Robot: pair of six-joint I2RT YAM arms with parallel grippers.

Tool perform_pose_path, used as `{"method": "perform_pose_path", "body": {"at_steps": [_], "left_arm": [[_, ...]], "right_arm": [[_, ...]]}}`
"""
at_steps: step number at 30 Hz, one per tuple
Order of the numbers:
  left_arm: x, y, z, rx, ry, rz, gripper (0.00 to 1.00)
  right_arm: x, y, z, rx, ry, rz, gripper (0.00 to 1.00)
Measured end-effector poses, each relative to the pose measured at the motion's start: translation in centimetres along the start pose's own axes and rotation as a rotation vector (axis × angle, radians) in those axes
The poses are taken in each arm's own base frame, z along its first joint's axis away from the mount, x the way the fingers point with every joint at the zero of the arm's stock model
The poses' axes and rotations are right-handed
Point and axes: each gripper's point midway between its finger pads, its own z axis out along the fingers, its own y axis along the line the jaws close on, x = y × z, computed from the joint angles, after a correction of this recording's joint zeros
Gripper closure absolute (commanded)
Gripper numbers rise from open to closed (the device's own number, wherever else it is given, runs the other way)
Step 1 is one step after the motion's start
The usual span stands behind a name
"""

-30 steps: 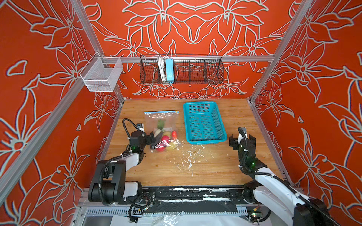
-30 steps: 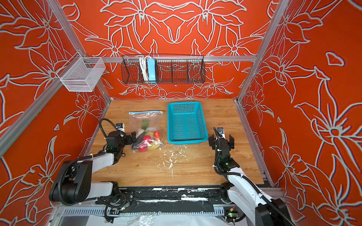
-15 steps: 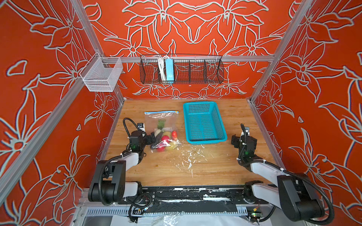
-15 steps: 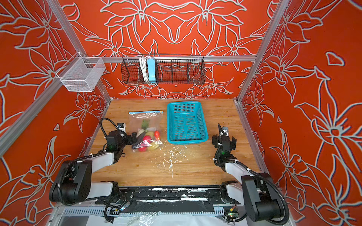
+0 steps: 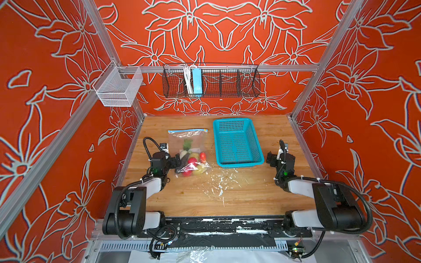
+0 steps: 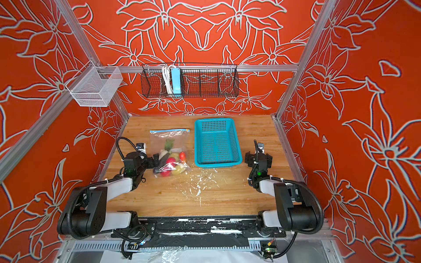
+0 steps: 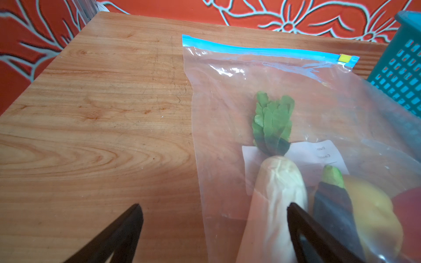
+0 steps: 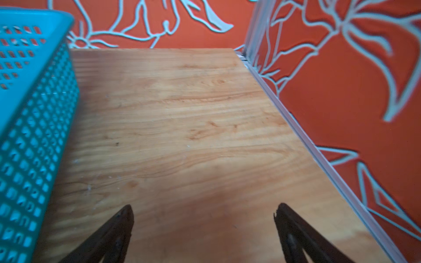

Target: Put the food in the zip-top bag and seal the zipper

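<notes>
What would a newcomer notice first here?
The clear zip-top bag lies left of centre on the table, colourful food bunched at its near end. A teal basket stands just to its right. The open left gripper sits at the bag's near left side, the open right gripper right of the basket.

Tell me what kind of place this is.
Probably a staged robot test booth, not a home: floral orange panels on aluminium framing, a wooden table with a left arm and right arm mounted at its front, and a bag of toy food.
</notes>
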Motion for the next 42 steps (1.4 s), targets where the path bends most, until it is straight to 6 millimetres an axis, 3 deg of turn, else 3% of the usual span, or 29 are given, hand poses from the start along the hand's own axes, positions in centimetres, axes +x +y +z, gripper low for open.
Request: {"method": "perform_pose_path", "body": {"at_steps": [9,42], "left_arm": [[0.01,0.0,0.0,0.0,0.0,0.0,0.03],[0.02,0.0,0.0,0.0,0.001,0.0,0.03]], "right_arm": [[0.03,0.8,-0.01,-0.049,-0.01,-0.007,0.02],[0.02,0.85,-0.01,-0.052,-0.011,-0.011,0.02]]}}
